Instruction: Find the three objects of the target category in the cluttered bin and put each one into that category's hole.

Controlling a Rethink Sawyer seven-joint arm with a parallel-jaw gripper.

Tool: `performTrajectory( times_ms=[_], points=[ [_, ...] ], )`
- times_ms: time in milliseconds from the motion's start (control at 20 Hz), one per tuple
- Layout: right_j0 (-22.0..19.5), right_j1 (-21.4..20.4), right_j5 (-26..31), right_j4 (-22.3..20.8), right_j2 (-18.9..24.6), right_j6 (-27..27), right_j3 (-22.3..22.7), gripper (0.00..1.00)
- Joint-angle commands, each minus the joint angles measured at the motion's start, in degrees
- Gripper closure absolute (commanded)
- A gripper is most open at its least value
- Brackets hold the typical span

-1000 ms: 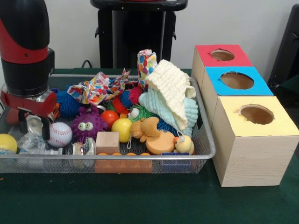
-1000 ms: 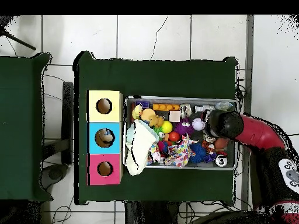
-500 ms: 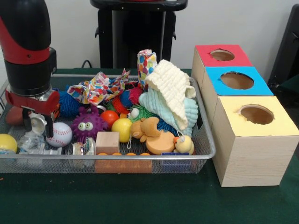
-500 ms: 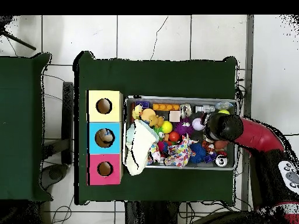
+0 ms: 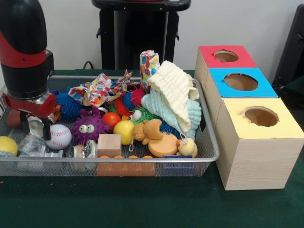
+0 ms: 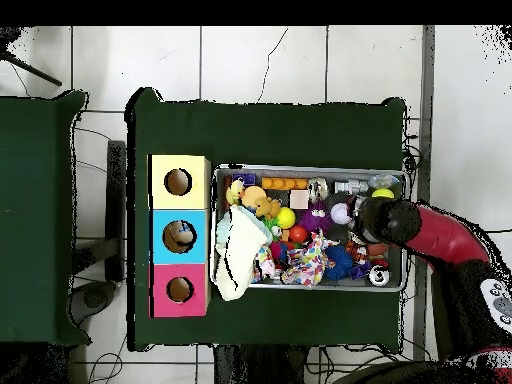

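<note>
My gripper (image 5: pixel 34 126) hangs low over the left end of the wire mesh bin (image 5: pixel 209 137), with the red and black arm above it. Its black fingers (image 5: pixel 47 131) are shut on a crumpled silvery metal piece (image 5: pixel 35 125), held just above the clutter. Beside it lie a baseball (image 5: pixel 60 137) and a purple spiky toy with eyes (image 5: pixel 89 128). From overhead, the gripper (image 6: pixel 372 222) sits at the bin's right end. To the right of the bin stand three boxes with round holes: red (image 5: pixel 225 56), blue (image 5: pixel 241 81) and yellow (image 5: pixel 260 117).
The bin also holds a yellow ball (image 5: pixel 123 130), a wooden block (image 5: pixel 109 145), an orange plush duck (image 5: pixel 154 135), a cream cloth (image 5: pixel 175 92), a patterned cloth (image 5: pixel 99 89), a second yellow ball (image 5: pixel 7 145) and crumpled clear plastic (image 5: pixel 31 146).
The gripper has risen slightly and shifted a little with the silvery piece between its fingers; in the overhead view the arm has drawn back a bit toward the bin's right end.
</note>
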Motion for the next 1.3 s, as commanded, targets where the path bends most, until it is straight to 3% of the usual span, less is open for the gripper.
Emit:
performTrajectory(
  times_ms=[50,550,1000,1300],
  points=[
    [-0.32,4.09,4.24,-5.72,4.59,-12.25,-0.18,0.00],
    [-0.60,5.63,5.19,-6.23,5.85,-12.65,-2.40,0.00],
    [-1.08,5.97,3.83,-5.18,6.45,-9.41,2.16,0.00],
    [-0.65,6.74,2.98,-5.92,6.46,-9.26,0.96,0.00]
  ],
)
